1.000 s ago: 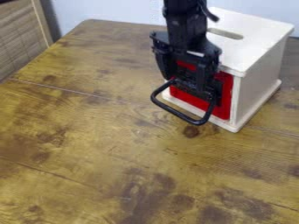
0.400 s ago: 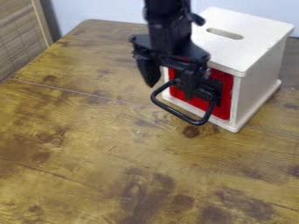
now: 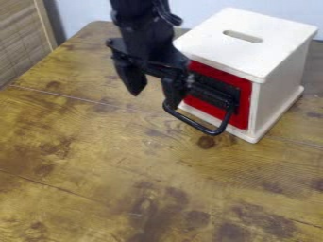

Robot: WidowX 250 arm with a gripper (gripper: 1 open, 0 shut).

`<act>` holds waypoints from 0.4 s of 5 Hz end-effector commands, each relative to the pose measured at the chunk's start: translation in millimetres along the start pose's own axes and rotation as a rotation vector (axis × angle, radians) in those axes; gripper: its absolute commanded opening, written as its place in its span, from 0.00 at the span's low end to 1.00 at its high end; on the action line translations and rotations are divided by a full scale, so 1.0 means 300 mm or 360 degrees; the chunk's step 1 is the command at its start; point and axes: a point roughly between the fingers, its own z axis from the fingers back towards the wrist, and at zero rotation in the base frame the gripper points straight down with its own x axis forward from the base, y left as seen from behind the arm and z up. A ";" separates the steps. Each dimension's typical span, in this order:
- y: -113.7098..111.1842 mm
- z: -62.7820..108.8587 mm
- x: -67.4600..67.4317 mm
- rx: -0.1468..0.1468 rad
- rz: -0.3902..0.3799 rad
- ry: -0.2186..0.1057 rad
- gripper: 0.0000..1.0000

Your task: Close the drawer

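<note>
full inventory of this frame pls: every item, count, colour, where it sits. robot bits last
box: 1, cream wood with a slot in its top, far right part of the table.
drawer: 1, red front with dark centre panel, in the box's face toward the camera's left; looks flush or nearly so.
loop handle: 1, black, sticking out from the drawer front over the table.
table: 1, worn brown wood, fills most of the view.
slatted wooden panel: 1, light brown, upper left edge.
wall: pale, behind the table.
gripper: 1, black, hanging left of the drawer, right finger overlapping the handle's left end in view, holding nothing; fingers look spread.
</note>
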 end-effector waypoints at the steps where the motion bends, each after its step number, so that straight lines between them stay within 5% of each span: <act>1: 0.050 0.043 0.004 0.0023 0.0040 -0.0119 1.00; 2: 0.094 0.014 0.018 0.0036 0.0073 -0.0102 1.00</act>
